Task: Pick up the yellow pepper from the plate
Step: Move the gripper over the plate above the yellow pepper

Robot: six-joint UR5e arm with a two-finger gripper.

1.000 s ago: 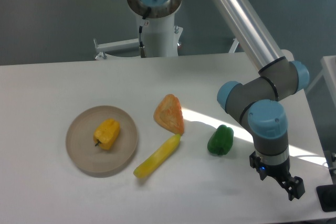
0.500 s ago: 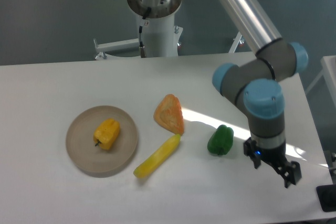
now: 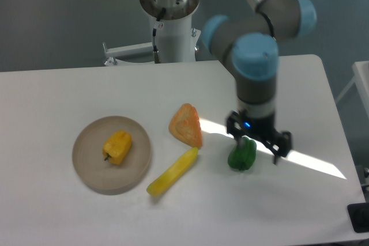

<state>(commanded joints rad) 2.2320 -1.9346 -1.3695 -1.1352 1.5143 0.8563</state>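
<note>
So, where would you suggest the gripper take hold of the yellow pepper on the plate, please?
Come from above and close across the yellow pepper's blocky body on its two long sides. It lies flat near the middle of the plate, stem pointing lower-left, with open space all around it.

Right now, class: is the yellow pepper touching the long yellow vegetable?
Apart. The fixed camera shows the yellow pepper sitting on the plate, with bare plate and its rim between it and the long yellow vegetable.

A robotics lab is showing here: an industrial arm (image 3: pixel 253 56) is standing over a plain white table (image 3: pixel 57 90), its pedestal (image 3: pixel 172 27) rising at top centre against a bare grey wall (image 3: pixel 57 15).
</note>
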